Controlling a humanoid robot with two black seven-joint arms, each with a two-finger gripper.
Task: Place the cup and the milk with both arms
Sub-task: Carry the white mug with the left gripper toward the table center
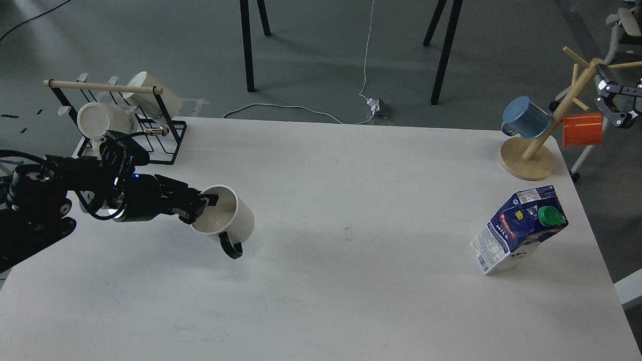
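My left gripper (201,204) is shut on the near rim of the cup (230,218), a white mug with a black handle and cream inside. The cup hangs tilted above the left half of the white table (316,308), its mouth towards my arm and its handle pointing down. The milk (519,229), a dark blue carton with a green cap, stands on the table's right side. My right gripper (606,99) is off the table at the far right, beyond the wooden mug tree, well away from the milk, with its fingers apart.
A black wire rack (136,123) with white mugs stands at the table's back left corner. A wooden mug tree (541,140) with a blue mug (525,117) and an orange mug (582,130) stands at the back right. Black legs stand on the floor behind.
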